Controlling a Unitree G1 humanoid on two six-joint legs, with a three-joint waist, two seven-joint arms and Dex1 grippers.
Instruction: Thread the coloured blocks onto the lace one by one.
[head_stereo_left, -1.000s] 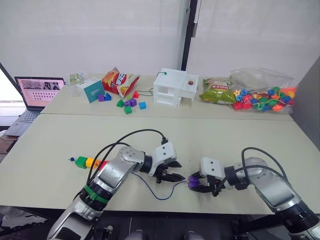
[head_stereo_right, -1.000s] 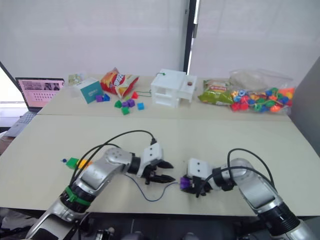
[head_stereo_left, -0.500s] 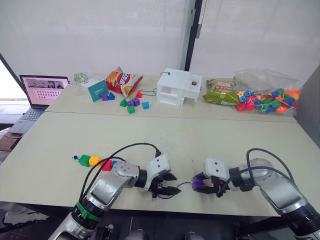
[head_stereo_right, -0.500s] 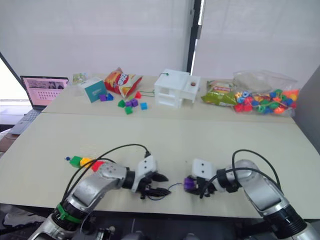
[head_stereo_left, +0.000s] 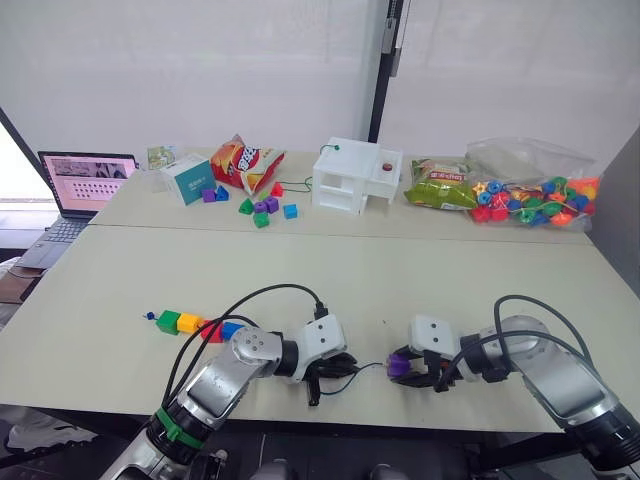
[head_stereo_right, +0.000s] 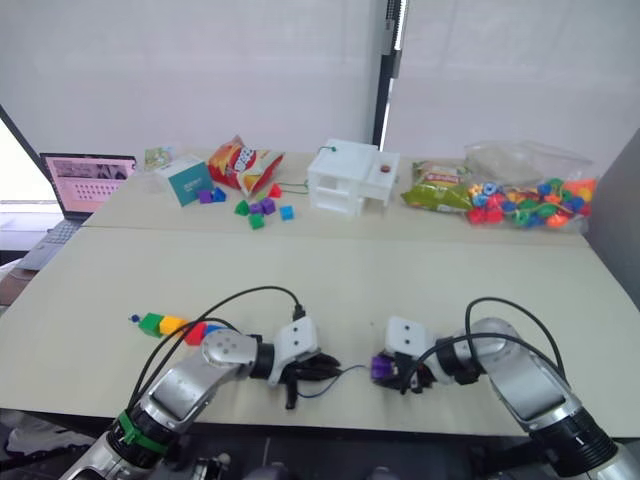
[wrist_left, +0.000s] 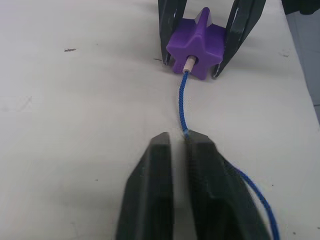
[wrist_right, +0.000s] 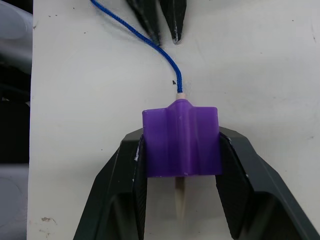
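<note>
One purple star block (wrist_right: 181, 141) clamped in right gripper (wrist_right: 181, 200), lace (wrist_left: 183, 105) tip poking thru; left gripper (wrist_left: 175, 142) closing, the lace under one finger, prob needs to regrip past the block & pull.

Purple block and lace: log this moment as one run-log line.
right gripper shut on purple block | left gripper closing, lace under one finger | pale tip through block
</note>
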